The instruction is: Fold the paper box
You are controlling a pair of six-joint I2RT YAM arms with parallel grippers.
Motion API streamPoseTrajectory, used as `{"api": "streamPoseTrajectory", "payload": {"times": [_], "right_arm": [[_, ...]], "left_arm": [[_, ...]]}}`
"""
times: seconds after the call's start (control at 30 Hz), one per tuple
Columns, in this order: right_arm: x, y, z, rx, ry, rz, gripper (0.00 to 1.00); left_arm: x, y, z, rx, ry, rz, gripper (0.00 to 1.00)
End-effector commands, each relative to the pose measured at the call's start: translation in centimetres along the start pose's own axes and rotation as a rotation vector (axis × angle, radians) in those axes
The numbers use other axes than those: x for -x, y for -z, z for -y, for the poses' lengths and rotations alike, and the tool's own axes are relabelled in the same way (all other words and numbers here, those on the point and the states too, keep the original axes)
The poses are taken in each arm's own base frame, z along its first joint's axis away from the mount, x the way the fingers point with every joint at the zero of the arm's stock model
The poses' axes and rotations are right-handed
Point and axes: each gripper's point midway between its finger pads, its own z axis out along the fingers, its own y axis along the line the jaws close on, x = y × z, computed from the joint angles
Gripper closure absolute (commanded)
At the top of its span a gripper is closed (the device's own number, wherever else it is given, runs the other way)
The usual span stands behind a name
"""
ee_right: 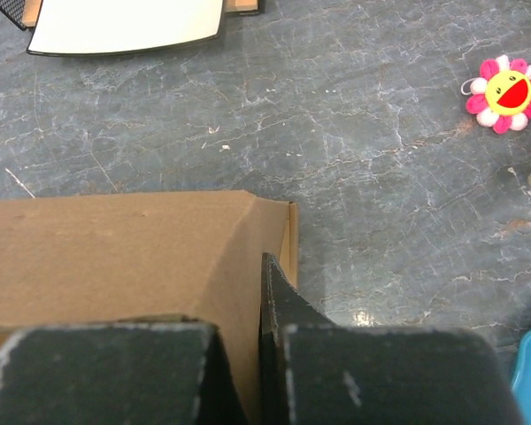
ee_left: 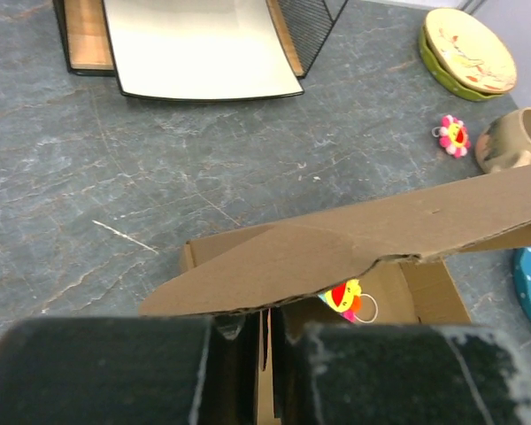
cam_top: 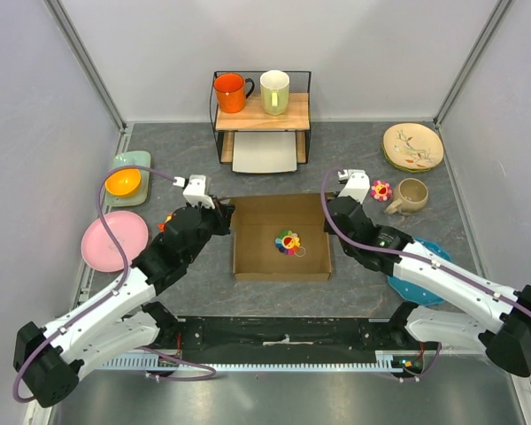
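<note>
The paper box [cam_top: 281, 261] sits in the middle of the worktop [cam_top: 354, 292], squarely between the two arms, a touch wider across than deep. The left gripper [cam_top: 219, 212] is clenched on the box's left wall near the far corner. The right gripper [cam_top: 334, 208] pinches the right wall opposite. Each arm has its own side, so I reckon both walls fold inward, towards the flower toy [cam_top: 288, 242] inside.
</note>
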Motion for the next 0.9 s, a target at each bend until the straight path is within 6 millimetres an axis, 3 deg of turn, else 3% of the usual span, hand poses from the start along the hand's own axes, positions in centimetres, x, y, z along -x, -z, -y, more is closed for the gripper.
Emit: {"api": "streamPoseTrajectory", "payload": {"times": [0.0, 0.23, 0.4, 0.53, 0.87], "right_arm": [[-4.3, 0.9, 0.9, 0.019, 0.005, -0.12, 1.0], [-6.1, 1.7, 2.9, 0.0, 0.029, -0.13, 1.0], [-7.5, 2.1, 4.5, -0.025, 0.046, -0.136, 1.0], [-8.3, 2.0, 5.1, -0.038, 0.043, -0.145, 1.0], [-9.0, 2.1, 5.7, -0.056, 0.003, -0.142, 1.0]], "left_arm": [[-4.3, 0.8, -0.1, -0.041, 0.051, -0.105, 0.91], [-5.1, 1.9, -0.3, -0.086, 0.044, -0.088, 0.88], [-6.0, 2.9, -0.6, -0.105, 0.048, -0.101, 0.78], [-5.5, 3.9, -0.8, -0.099, 0.066, -0.102, 0.74], [-4.4, 8.4, -4.5, 0.071, 0.075, -0.134, 0.7]]}}
